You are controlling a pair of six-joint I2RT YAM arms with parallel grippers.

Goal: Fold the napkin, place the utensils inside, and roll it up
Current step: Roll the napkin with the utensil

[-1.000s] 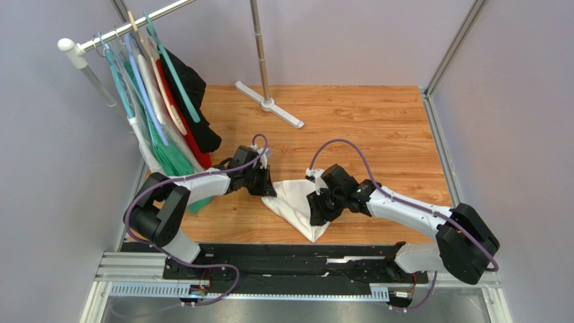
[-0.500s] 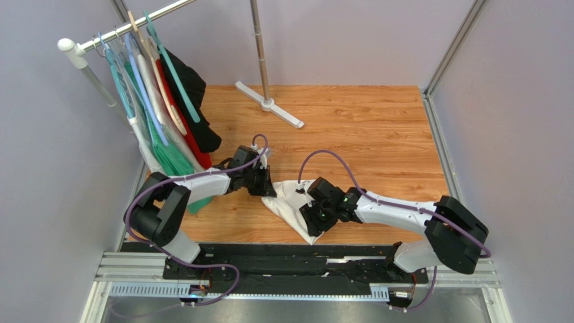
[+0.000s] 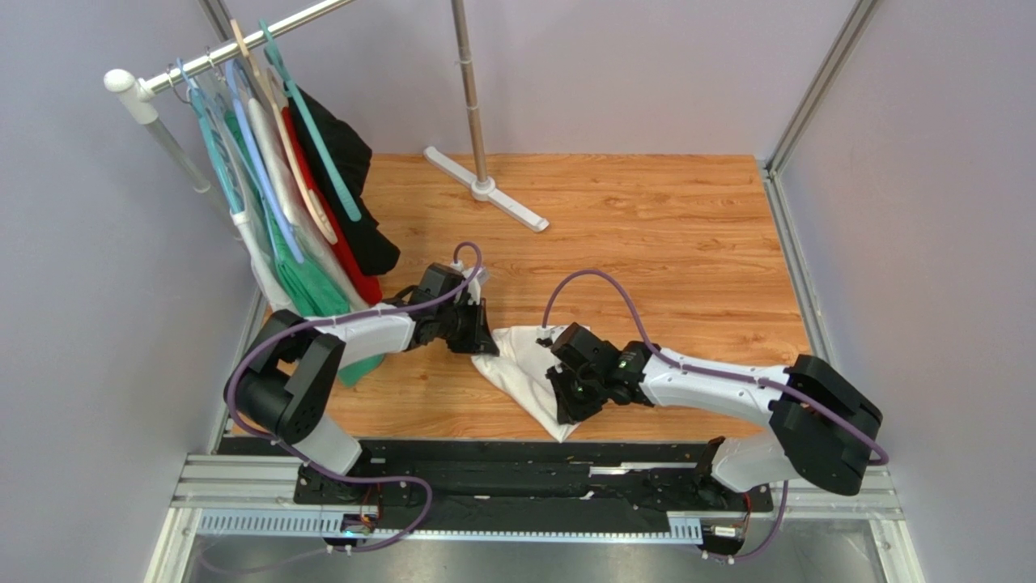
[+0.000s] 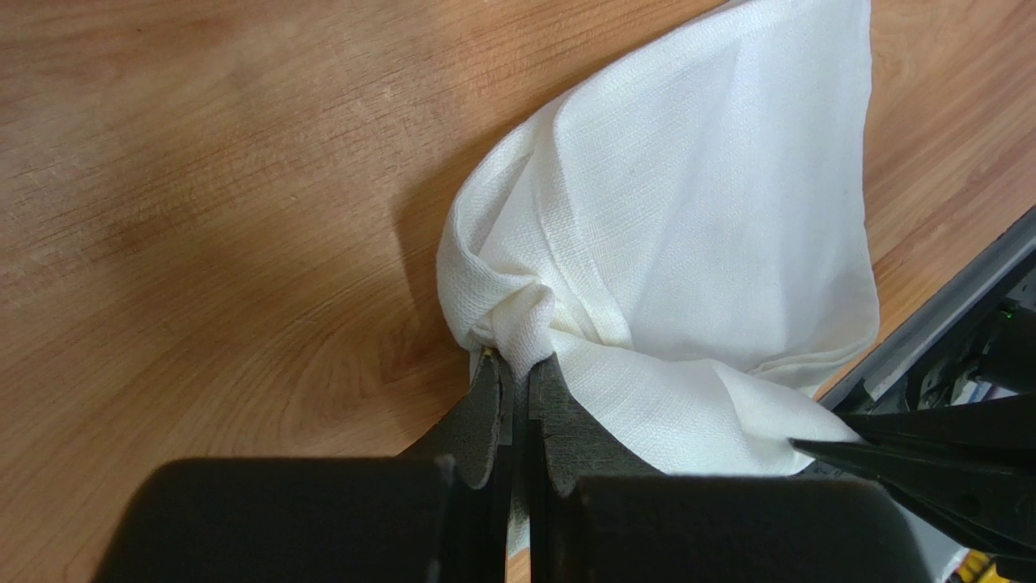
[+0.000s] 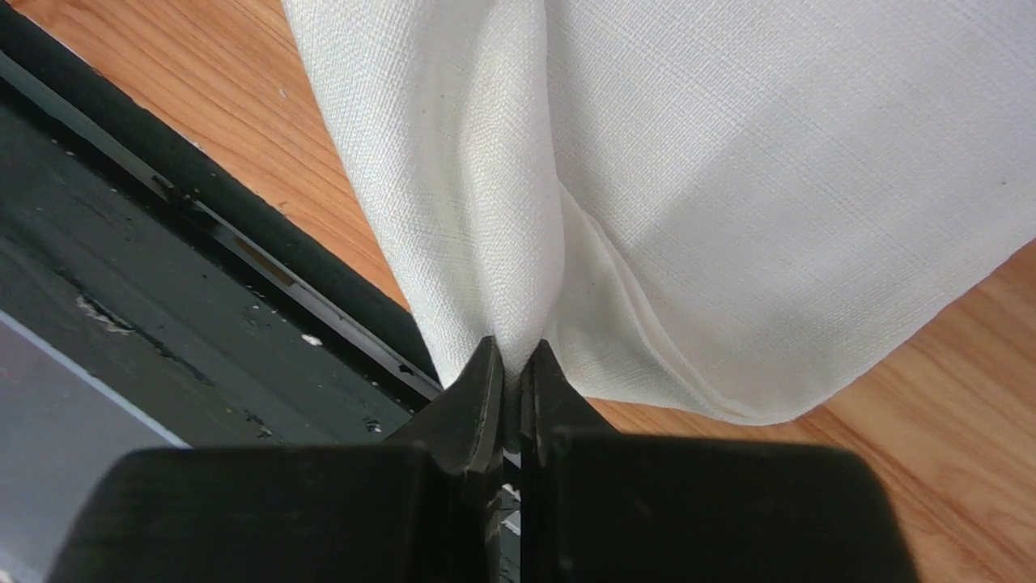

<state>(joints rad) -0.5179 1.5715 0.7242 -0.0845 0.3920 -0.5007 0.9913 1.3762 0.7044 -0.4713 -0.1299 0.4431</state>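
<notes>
From above, my left tool and my right tool sit over the napkin, covering its left corner and near edge, and neither tool's fingertips show there. On my left wrist camera the pinched bunch of cloth disappears between the fingers. The napkin's far corner runs off the top edge, and a dark pointed part at the lower right is cut off; I can't name it. On my right wrist camera the cloth runs off the top and right edges. The clothes rail and upright pole are cut by the top edge, and the hanging garments overlap one another.
</notes>
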